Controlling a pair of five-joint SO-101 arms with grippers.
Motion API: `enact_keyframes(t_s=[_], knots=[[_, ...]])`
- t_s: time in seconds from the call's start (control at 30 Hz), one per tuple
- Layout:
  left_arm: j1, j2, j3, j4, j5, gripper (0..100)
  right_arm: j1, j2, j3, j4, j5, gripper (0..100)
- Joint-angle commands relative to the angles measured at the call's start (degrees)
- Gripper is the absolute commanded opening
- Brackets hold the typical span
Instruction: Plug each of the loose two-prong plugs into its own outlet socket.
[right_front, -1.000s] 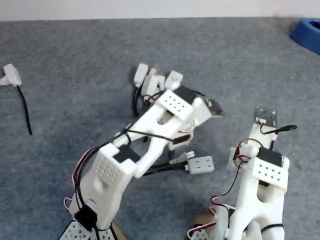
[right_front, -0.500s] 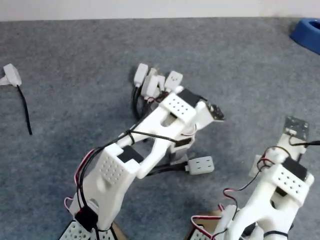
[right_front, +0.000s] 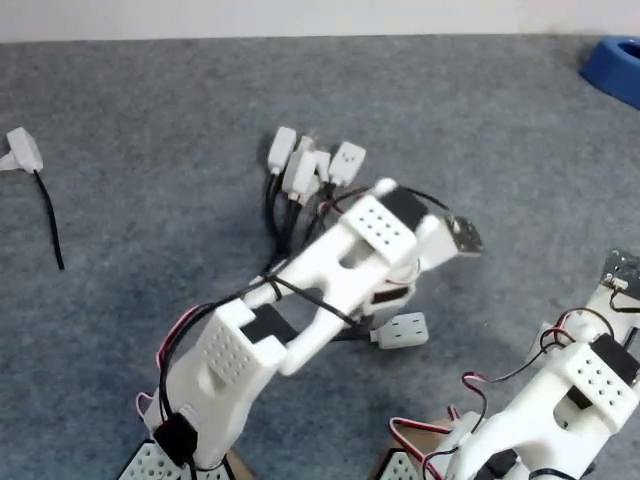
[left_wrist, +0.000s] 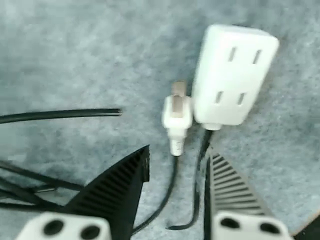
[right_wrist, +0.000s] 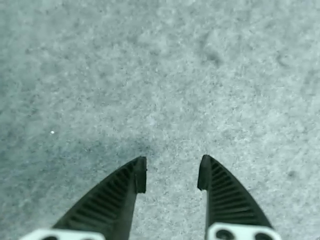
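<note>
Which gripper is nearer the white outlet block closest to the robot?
Left. The left gripper hangs open just short of the outlet block; the right gripper is apart, over bare carpet.

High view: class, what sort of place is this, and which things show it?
Probably a robotics practice bench: the white left arm and right arm over a grey carpeted table, with an outlet block and corded plugs laid out.
</note>
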Motion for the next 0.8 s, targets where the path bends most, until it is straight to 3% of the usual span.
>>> enact_keyframes(t_s=[0.0,0.33,0.77], knots=[[1.1,-2.7,1.4,0.8,3.1,19,0.7,-0.7,-2.3,-0.8,1.1,17.7],[-2.9,-2.6,2.9,-2.5,2.1,20,0.6,-1.3,0.4,-0.9,1.4,17.7],[0.5,9.1,2.0,-5.5,1.3,19,0.7,-1.3,0.4,-0.7,1.4,17.7]])
